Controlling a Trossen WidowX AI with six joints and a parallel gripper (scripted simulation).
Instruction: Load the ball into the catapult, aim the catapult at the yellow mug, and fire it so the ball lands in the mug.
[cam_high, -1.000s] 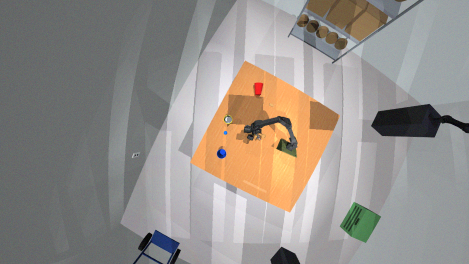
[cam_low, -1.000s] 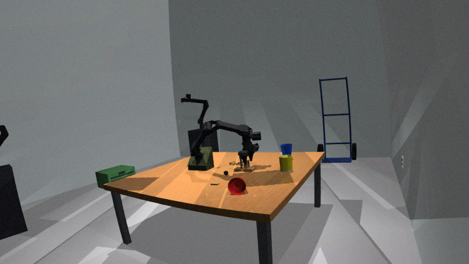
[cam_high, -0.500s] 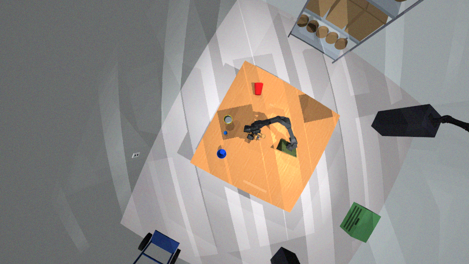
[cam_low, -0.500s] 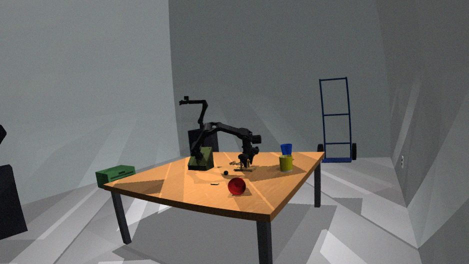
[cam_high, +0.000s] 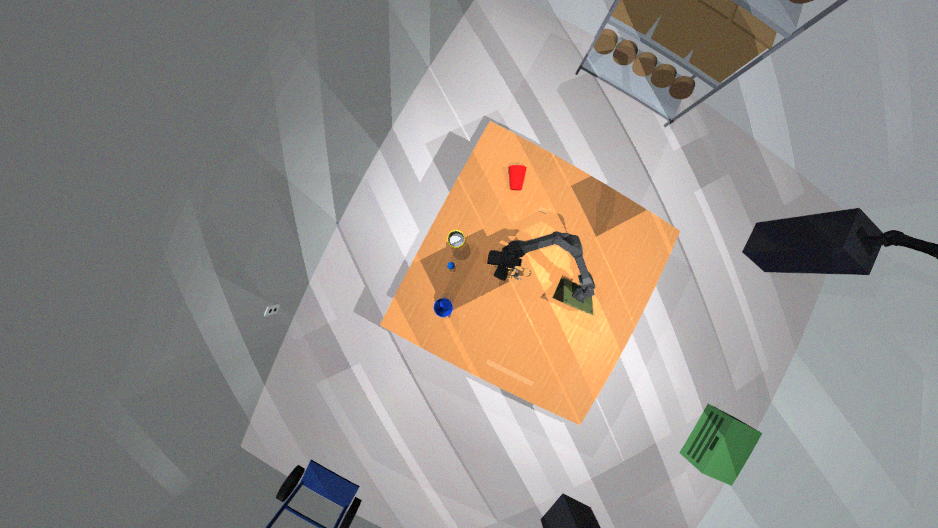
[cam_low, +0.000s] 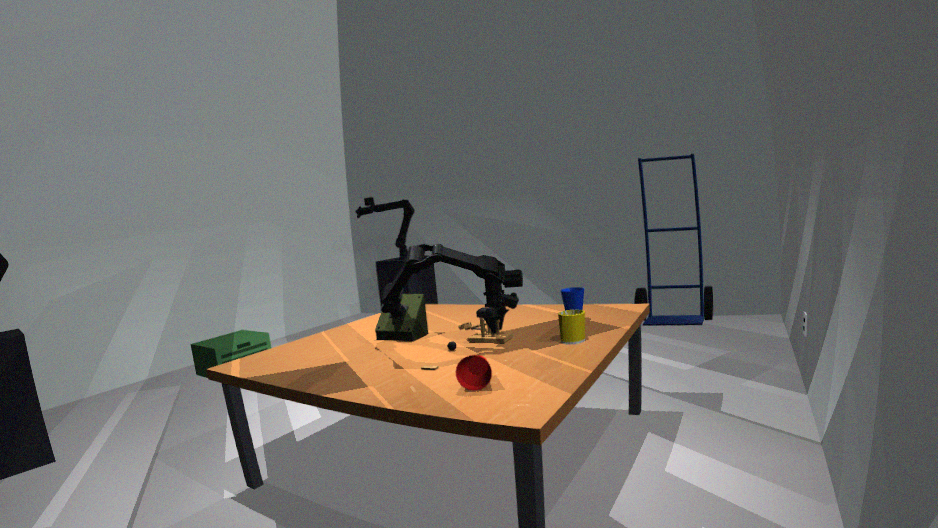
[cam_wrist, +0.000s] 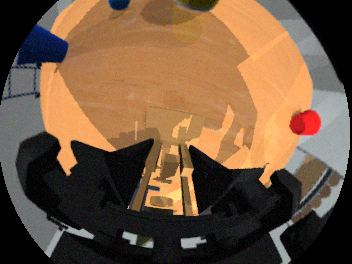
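The yellow mug (cam_high: 456, 238) (cam_low: 571, 327) (cam_wrist: 199, 4) stands upright near the table's left edge in the overhead view. The small wooden catapult (cam_high: 512, 273) (cam_low: 482, 340) (cam_wrist: 186, 172) stands mid-table under my gripper (cam_low: 492, 327) (cam_wrist: 171, 144). The fingers point down and are shut on the catapult's upright frame, one finger outside each rail. The fingertips are hidden from above. A small blue ball (cam_high: 450, 265) (cam_wrist: 119, 3) lies between the mug and a blue cup. A dark ball (cam_low: 451, 345) lies on the table beside the catapult; the arm hides it from above.
The blue cup (cam_high: 443, 307) (cam_low: 572, 297) (cam_wrist: 45, 46) stands beyond the yellow mug. A red cup (cam_high: 517, 177) (cam_low: 473, 372) (cam_wrist: 306, 123) lies on its side. A thin wooden piece (cam_low: 429, 367) lies near it. My arm's green base (cam_high: 565, 300) (cam_low: 412, 316) stands beside the catapult.
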